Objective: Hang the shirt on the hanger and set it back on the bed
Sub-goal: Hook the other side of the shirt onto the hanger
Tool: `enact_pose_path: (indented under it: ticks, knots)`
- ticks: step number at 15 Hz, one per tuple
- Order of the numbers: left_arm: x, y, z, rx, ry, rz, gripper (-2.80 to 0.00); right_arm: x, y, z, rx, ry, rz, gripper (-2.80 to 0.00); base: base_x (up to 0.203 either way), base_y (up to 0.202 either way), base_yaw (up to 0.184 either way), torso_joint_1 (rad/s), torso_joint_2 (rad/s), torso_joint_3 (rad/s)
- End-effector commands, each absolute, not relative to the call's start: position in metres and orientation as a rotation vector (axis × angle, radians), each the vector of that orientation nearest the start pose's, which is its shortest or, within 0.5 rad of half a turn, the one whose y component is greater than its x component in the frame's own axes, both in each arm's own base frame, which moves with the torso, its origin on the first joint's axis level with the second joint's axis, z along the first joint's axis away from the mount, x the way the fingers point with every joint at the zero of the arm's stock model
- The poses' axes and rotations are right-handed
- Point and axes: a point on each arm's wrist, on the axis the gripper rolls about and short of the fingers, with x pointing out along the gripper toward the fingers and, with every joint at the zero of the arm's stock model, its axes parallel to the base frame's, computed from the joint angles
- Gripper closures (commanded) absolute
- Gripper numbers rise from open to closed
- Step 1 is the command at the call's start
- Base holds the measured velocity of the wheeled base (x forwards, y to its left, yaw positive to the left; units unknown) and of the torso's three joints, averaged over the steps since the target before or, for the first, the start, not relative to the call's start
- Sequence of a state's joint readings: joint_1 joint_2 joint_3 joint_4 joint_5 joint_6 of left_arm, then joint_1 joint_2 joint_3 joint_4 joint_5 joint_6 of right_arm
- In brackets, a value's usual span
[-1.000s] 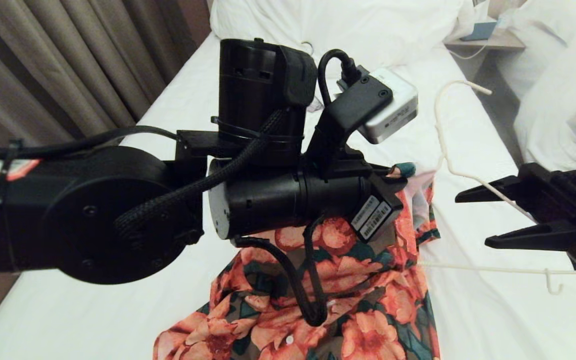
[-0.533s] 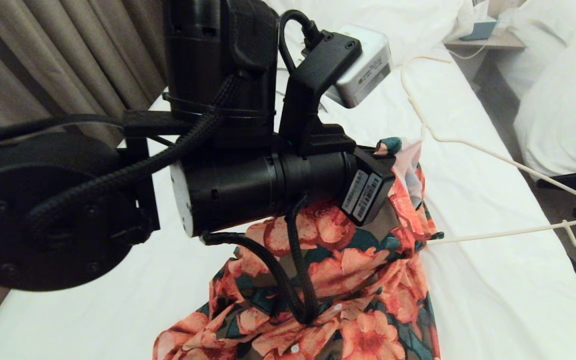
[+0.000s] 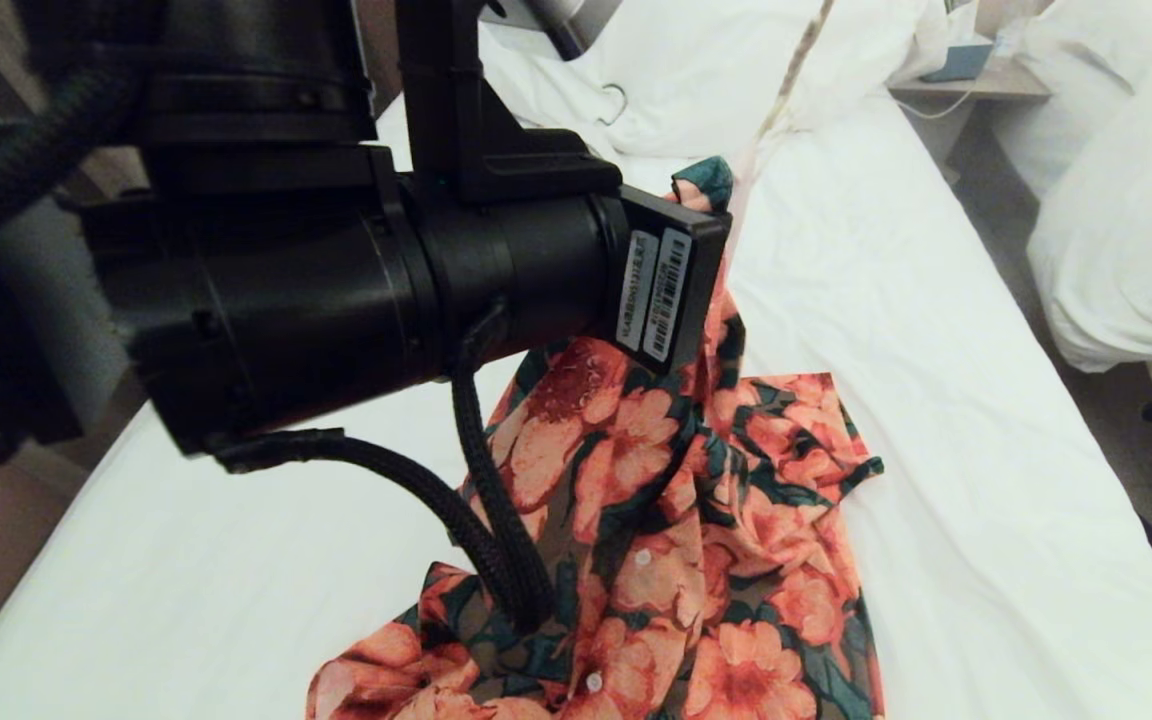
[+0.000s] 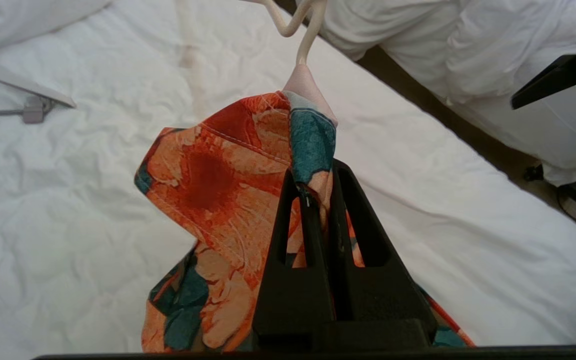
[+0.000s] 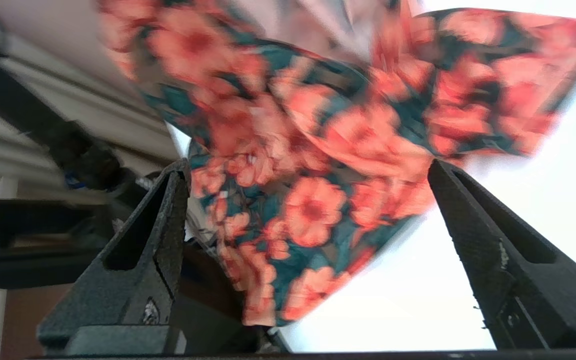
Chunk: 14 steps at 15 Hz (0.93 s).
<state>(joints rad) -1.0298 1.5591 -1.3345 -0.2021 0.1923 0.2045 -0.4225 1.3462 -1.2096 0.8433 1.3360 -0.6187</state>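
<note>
Both arms moved: left gripper (image 4: 318, 185), clamping the shirt (image 3: 656, 470), rose; right gripper (image 5: 308, 210), spread wide, released the hanger (image 4: 303, 30).

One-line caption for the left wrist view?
Left gripper, jaws shut on the floral shirt, lifts it above the white bed, hanger above.

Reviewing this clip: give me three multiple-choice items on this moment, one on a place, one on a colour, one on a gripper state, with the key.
1. Where does the shirt's lower part lie?
A. on the bed
B. on the floor
C. on a chair

2. What colour are the shirt's big flowers?
A. blue
B. coral-orange
C. yellow

3. How is the left gripper?
A. open and empty
B. shut on the shirt
C. shut on a pillow

Key: 1 A, the fabric pools on the white sheet. 2 B, orange blooms on dark green. 3 B, the left wrist view shows fabric pinched between closed fingers; the right gripper stands open.
</note>
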Motion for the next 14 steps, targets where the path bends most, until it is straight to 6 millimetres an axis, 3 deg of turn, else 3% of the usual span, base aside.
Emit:
enact_pose_path:
  ticks: [1,2,3,6,9,11,14]
  knots:
    - [0.143,-0.233,0.342,0.189,-0.094,-0.826,0.0,0.167,-0.05,0.266,0.239,0.358,0.982,-2.8,0.0,0.0,0.0,0.0,0.0,0.0]
    - [0.141,-0.23,0.343,0.185,-0.095,-0.825,0.0,0.167,-0.048,0.267,0.247,0.349,1.007,-2.8,0.0,0.0,0.0,0.0,0.0,0.0]
    - [0.141,-0.229,0.341,0.177,-0.085,-0.825,0.0,0.167,-0.045,0.267,0.246,0.346,1.027,0.0,0.0,0.0,0.0,0.0,0.0,0.0]
    - [0.14,-0.228,0.337,0.175,-0.07,-0.831,0.0,0.174,-0.035,0.281,0.263,0.365,1.082,0.0,0.0,0.0,0.0,0.0,0.0,0.0]
    - [0.138,-0.226,0.34,0.152,-0.067,-0.84,0.0,0.199,-0.031,0.298,0.373,0.45,1.108,0.0,0.0,0.0,0.0,0.0,0.0,0.0]
    - [0.127,-0.223,0.345,0.087,-0.05,-0.885,0.0,0.219,-0.027,0.307,0.514,0.585,1.061,0.0,0.0,0.0,0.0,0.0,0.0,0.0]
    - [0.117,-0.213,0.346,0.01,0.019,-0.971,0.0,0.237,-0.008,0.309,0.475,0.727,0.916,0.0,0.0,0.0,0.0,0.0,0.0,0.0]
